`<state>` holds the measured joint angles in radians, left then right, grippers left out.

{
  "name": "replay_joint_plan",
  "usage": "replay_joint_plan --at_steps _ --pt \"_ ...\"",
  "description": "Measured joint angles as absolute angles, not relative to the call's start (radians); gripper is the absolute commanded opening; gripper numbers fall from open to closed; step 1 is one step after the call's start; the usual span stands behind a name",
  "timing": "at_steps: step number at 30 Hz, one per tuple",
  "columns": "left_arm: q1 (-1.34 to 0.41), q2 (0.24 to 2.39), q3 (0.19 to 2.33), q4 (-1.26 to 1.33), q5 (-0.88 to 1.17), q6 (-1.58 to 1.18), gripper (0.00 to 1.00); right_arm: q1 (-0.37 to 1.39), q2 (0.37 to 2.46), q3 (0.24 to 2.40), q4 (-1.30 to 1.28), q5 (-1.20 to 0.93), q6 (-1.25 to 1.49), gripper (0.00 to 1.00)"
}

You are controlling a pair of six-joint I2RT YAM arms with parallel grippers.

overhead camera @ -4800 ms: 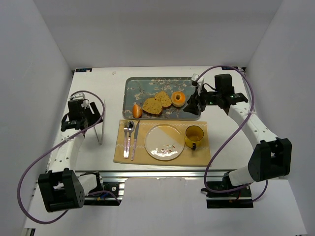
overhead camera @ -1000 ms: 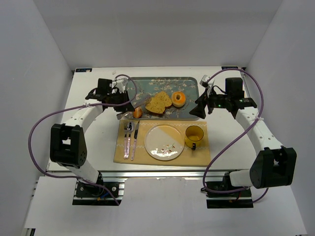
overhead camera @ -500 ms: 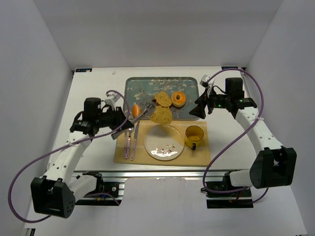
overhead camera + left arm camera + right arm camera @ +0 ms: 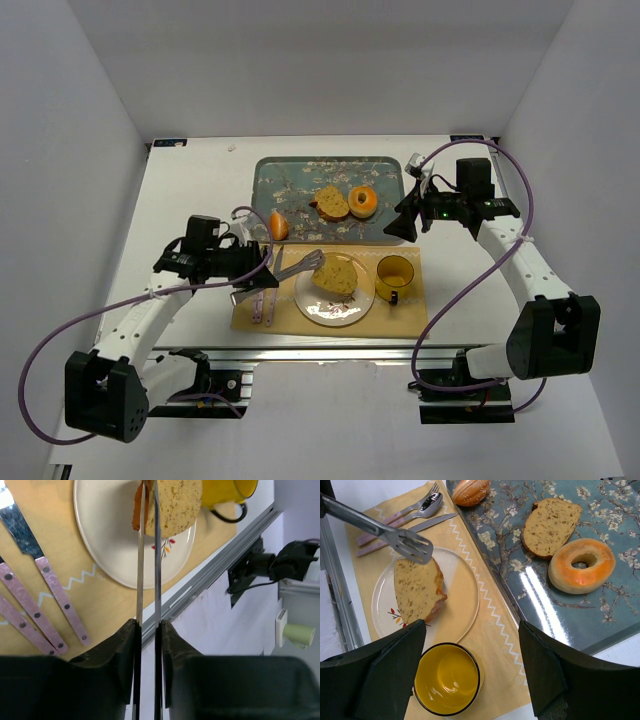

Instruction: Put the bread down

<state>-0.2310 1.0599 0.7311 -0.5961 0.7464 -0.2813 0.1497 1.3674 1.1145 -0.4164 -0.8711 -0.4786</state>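
Steel fingers (image 4: 140, 555) (image 4: 312, 260), long and thin, run out from the left gripper with only a narrow gap between them; their forked tips sit at the far edge of a bread slice (image 4: 337, 275), pinching it. That slice is held tilted over the plate (image 4: 325, 308), covering its middle and leaning toward the mug (image 4: 394, 277). Half a second ago it hung in the air over the near edge of the tray (image 4: 290, 180), clamped in those tips; a second ago it lay on the tray against the second slice (image 4: 331, 202), which has stayed there beside the doughnut (image 4: 362, 200).

The left wrist view shows the slice edge-on, dark orange crust to one side of the fingers and pale speckled crumb to the other. The right wrist view shows its whole face instead: golden-brown, seeded, with a darker crust along the tray side.

The right gripper (image 4: 471, 625) hovers with its dark fingers (image 4: 385, 670) spread wide and nothing between them, above the tray's right edge near its front corner, where it was a second ago
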Motion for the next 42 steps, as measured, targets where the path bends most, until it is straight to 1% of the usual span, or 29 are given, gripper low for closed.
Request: replay_joint_plan --at_steps 8,13,19,25,33,42 --pt "-0.257 1.116 0.749 -0.636 0.700 -0.252 0.51 0.146 1.367 1.114 -0.416 -0.871 -0.479 0.80" --pt "-0.257 1.121 0.823 -0.652 0.642 -0.247 0.50 0.141 1.367 1.114 -0.416 -0.871 -0.479 0.80" --pt "-0.257 1.161 0.904 -0.605 0.575 -0.269 0.46 0.139 1.367 1.114 -0.416 -0.871 -0.479 0.80" --pt "-0.257 1.353 1.025 -0.515 0.496 -0.340 0.46 0.139 1.367 1.114 -0.416 -0.871 -0.479 0.80" --pt "-0.257 1.645 1.285 -0.485 0.407 -0.372 0.47 0.138 1.367 1.114 -0.416 -0.871 -0.479 0.80" --pt "-0.257 1.797 1.353 -0.493 0.402 -0.349 0.48 0.133 1.359 1.114 -0.416 -0.871 -0.479 0.80"
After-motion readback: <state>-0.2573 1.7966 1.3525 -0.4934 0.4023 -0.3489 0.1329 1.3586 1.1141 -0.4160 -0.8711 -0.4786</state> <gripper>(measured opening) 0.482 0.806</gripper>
